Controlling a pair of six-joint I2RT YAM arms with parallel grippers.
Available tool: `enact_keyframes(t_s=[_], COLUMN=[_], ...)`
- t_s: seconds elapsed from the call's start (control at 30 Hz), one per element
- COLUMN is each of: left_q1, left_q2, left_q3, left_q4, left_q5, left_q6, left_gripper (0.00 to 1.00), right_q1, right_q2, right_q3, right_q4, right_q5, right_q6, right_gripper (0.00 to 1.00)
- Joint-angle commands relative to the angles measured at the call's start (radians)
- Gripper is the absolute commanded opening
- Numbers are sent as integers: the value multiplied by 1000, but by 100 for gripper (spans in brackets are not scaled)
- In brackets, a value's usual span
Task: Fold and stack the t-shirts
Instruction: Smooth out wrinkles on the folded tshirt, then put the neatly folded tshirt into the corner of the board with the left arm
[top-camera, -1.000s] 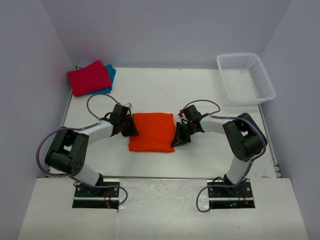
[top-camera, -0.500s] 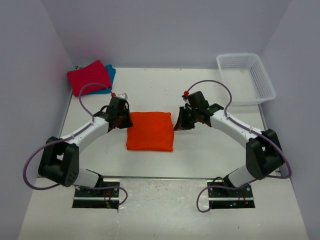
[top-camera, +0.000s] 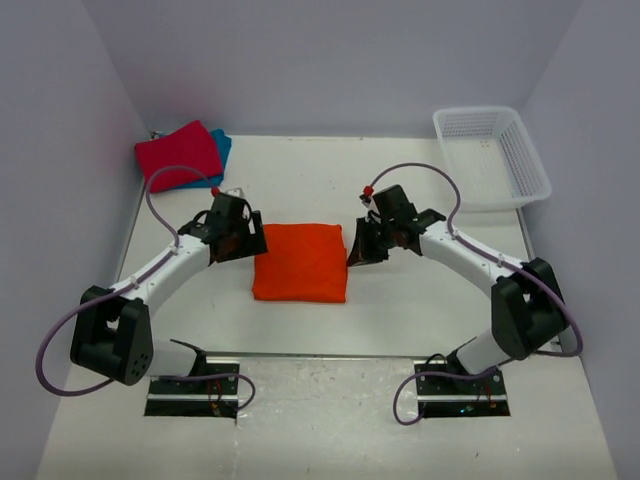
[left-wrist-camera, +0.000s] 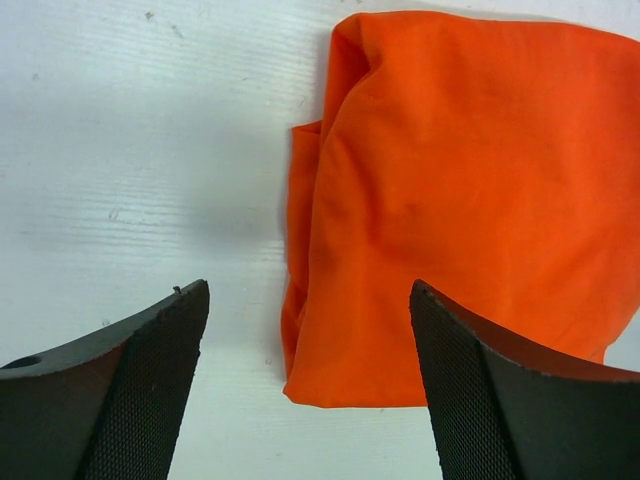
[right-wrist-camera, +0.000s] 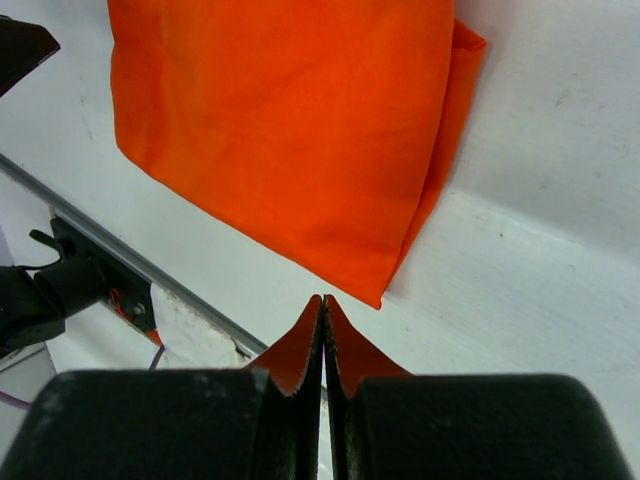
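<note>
we see the orange shirt (top-camera: 301, 262) lying folded flat at the middle of the table (top-camera: 420, 310). our left gripper (left-wrist-camera: 307, 287) hangs at its left edge, jaws released wide, grasping nothing. our right gripper (right-wrist-camera: 322, 300) is at the shirt's right edge, jaws clenched, tips just beside a corner; we cannot tell if cloth is caught. the red shirt (top-camera: 178, 155) lies on the teal shirt (top-camera: 222, 148) in the far left corner. the basket (top-camera: 490, 155) stands far right.

Folded orange t-shirt (left-wrist-camera: 460, 200) filling the upper right of the frame, layered edges along its left side, white table (left-wrist-camera: 130, 130) at left, left gripper (left-wrist-camera: 305, 290) at bottom, dark textured fingers (left-wrist-camera: 140, 390) spread wide apart
</note>
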Motion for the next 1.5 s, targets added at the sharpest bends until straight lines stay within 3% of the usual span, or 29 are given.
enact_keyframes(t_s=[0.0,0.2,0.4,0.63,0.87,1.07,1.47], left_q1=[30,58,59,59,59,61,59], left_q2=[-12,-37,-12,-6,-32,-18,106], left_q3=[-25,-38,-53,-78,-85,-111,-216], left_q4=[6,26,39,63,69,111,305], left_q5=[12,37,46,60,35,53,224], left_q6=[3,-14,-10,-30,-37,-31,-33], left_gripper=[81,80,81,81,82,82,83], right_q1=[26,37,71,77,69,45,-17], right_q2=[82,295,464,602,590,532,486], right_q3=[78,227,403,437,344,282,241], right_q4=[48,74,36,31,16,-20,-30], right_q5=[-63,-208,-235,-241,-140,38,49], right_q6=[-33,-4,16,87,122,124,124], right_gripper=[0,0,0,0,0,0,0])
